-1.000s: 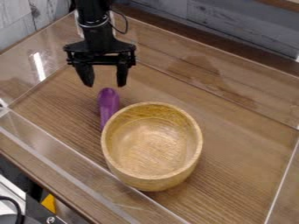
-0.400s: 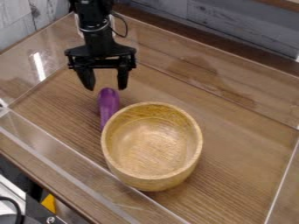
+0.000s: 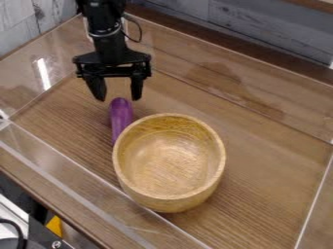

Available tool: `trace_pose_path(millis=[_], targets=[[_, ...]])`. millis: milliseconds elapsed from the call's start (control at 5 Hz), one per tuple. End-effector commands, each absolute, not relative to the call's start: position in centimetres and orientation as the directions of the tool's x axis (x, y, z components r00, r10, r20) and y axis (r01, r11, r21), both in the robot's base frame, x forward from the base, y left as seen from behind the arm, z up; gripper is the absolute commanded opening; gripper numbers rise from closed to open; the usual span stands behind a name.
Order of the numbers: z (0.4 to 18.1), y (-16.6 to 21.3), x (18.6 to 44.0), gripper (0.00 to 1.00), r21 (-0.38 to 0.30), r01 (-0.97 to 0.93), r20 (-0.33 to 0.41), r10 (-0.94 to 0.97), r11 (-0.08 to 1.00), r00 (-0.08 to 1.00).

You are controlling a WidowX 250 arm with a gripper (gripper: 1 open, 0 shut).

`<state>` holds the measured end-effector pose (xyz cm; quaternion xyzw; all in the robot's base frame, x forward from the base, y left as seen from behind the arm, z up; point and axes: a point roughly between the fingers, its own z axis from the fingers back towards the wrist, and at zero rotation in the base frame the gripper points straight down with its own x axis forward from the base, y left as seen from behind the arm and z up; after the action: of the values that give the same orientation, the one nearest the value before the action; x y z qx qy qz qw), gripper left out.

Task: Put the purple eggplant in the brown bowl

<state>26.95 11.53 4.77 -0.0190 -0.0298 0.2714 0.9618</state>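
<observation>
The purple eggplant (image 3: 120, 117) lies on the wooden tabletop, its lower end touching or hidden behind the left rim of the brown bowl (image 3: 169, 160). The bowl is a wide, thick-walled wooden one, and nothing lies inside it. My black gripper (image 3: 115, 90) hangs straight down just above the eggplant's upper end. Its two fingers (image 3: 95, 87) stand wide open on either side, holding nothing. Whether the fingertips touch the table cannot be told.
Clear plastic walls (image 3: 78, 195) fence the wooden table (image 3: 260, 136) at the left, front and right. A grey plank wall (image 3: 260, 24) stands behind. A yellow and black object (image 3: 53, 229) sits outside the front wall at the bottom left.
</observation>
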Motion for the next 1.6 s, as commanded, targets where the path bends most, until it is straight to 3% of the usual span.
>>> trace_pose_path(millis=[0, 400, 600, 800, 1000, 1200, 1400], targets=[[5.0, 11.9, 26.9, 1.00, -0.045, -0.516, 0.066, 0.518, 0.856, 0.853], [3.8, 11.7, 26.5, 1.00, -0.049, -0.497, 0.034, 0.499, 0.866, 0.866], [3.6, 11.7, 26.4, 0.00, -0.059, -0.485, 0.025, 0.487, 0.872, 0.873], [3.4, 11.5, 26.3, 1.00, -0.068, -0.470, 0.019, 0.472, 0.880, 0.881], [3.3, 11.5, 26.3, 0.00, -0.080, -0.456, 0.012, 0.458, 0.886, 0.889], [3.4, 11.3, 26.2, 1.00, -0.087, -0.437, 0.005, 0.440, 0.895, 0.898], [3.4, 11.3, 26.2, 0.00, -0.095, -0.422, 0.003, 0.424, 0.902, 0.906]])
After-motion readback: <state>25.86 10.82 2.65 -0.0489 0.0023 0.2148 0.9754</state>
